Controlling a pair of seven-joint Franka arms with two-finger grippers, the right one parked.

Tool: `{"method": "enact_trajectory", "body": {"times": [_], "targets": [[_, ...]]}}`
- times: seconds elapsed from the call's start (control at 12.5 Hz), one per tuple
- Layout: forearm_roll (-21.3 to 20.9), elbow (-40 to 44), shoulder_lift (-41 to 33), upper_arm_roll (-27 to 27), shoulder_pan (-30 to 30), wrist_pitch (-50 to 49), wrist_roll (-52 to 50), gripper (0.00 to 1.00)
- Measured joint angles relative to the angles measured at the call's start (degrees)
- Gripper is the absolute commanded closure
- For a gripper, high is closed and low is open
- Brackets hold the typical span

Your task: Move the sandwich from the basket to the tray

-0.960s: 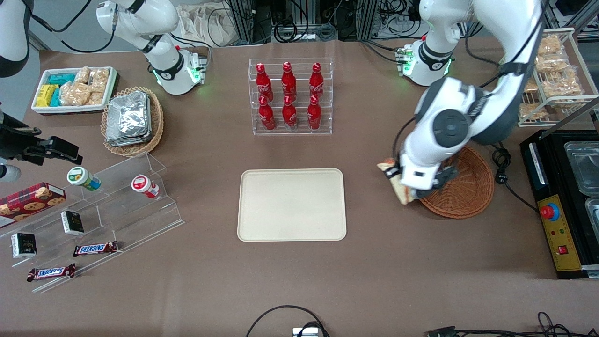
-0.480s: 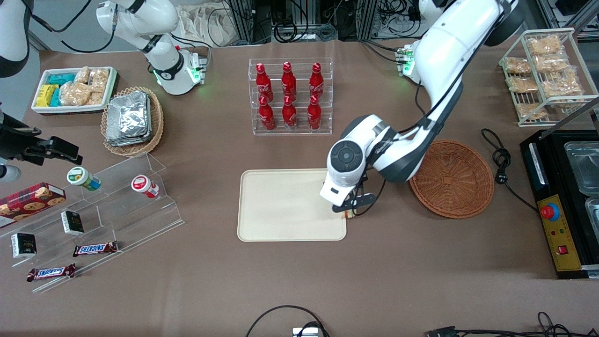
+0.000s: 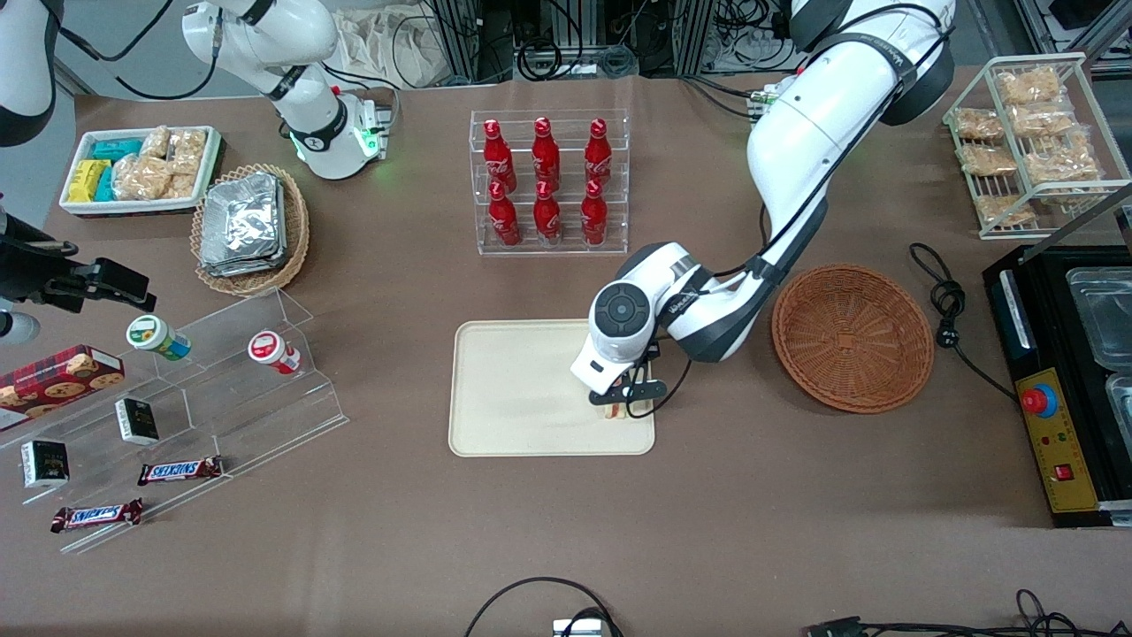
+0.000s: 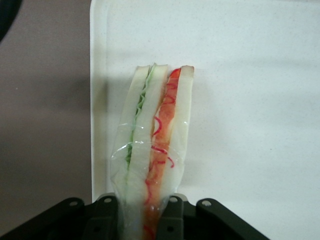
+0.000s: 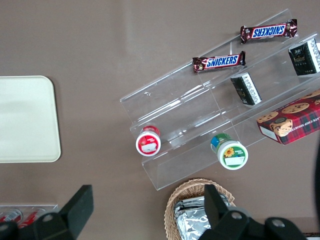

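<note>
Sandwich (image 4: 152, 145) in glossy clear film; tray (image 3: 513, 389) smooth matt plastic; basket (image 3: 853, 338) rough woven wicker.

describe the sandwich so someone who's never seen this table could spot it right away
Find the cream tray at the table's middle, nearer the camera than the red bottles. Over its corner toward the wicker basket, the gripper holds the sandwich: a wrapped white-bread wedge with red and green filling.

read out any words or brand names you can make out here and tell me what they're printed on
"SNICKERS": two chocolate bars on the clear display steps.
Red bottles: white script, too small to read.
Cookie box, dark cartons: unreadable.
Sandwich in the gripper over the tray: no text.
</note>
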State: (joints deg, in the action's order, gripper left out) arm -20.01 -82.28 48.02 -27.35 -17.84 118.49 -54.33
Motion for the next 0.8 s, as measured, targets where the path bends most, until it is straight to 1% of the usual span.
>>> {"method": "enact_trajectory", "body": {"times": [0.24, 0.4, 0.64, 0.72, 0.8], "targets": [[-0.2, 1.1, -0.2, 0.1, 0.3, -1.0, 0.1, 0.00], [-0.3, 2.4, -1.8, 0.1, 0.7, -4.7, 0.3, 0.00], [-0.3, 3.3, -8.2, 0.2, 2.5, -14.8, 1.9, 0.00], [0.5, 3.3, -10.9, 0.2, 4.0, -17.3, 4.8, 0.00], [3.1, 3.3, -13.7, 0.3, 6.0, -19.2, 8.8, 0.00]]}}
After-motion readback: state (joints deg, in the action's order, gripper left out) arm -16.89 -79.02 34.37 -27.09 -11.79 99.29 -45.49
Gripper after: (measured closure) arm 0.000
